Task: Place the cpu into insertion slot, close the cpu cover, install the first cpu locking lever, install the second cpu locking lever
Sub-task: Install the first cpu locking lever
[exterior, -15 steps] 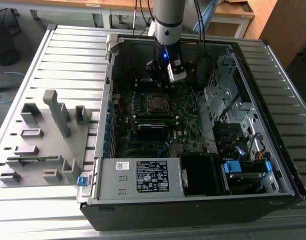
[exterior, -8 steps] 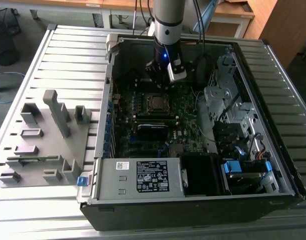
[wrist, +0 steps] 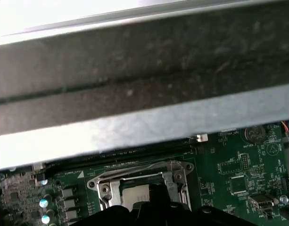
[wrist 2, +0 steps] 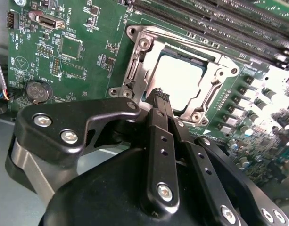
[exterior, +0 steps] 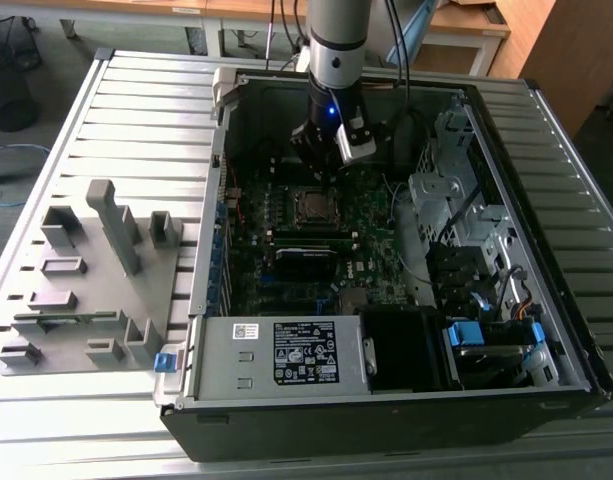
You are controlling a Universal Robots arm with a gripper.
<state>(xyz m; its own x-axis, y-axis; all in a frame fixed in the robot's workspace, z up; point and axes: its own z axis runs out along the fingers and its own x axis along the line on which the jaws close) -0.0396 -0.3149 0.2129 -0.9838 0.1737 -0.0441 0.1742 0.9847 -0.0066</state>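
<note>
Inside the open computer case, my gripper [exterior: 324, 165] hangs on the arm just above the socket on the green motherboard [exterior: 371, 250]. The cpu [wrist 2: 182, 77] is a flat silver-grey square lying in the socket. The cpu cover [wrist 2: 137, 70], a silvery frame, lies flat around it. In the second wrist view my gripper [wrist 2: 159, 94] is shut, its black tips pressed together at the edge of the frame, with nothing visible between them. In the first wrist view the cpu [wrist: 135, 193] and cover [wrist: 104, 183] sit just beyond my dark gripper [wrist: 156, 197]. I cannot make out the locking levers.
The case's wall [wrist: 144, 70] runs close along the socket's far side. Memory slots [wrist 2: 219, 19] border the socket, and a coin battery [wrist 2: 37, 90] sits nearby. A long black module [exterior: 306, 265], power supply [exterior: 286, 355] and drive cage [exterior: 456, 200] fill the case. A grey fixture tray [exterior: 86, 280] lies outside it.
</note>
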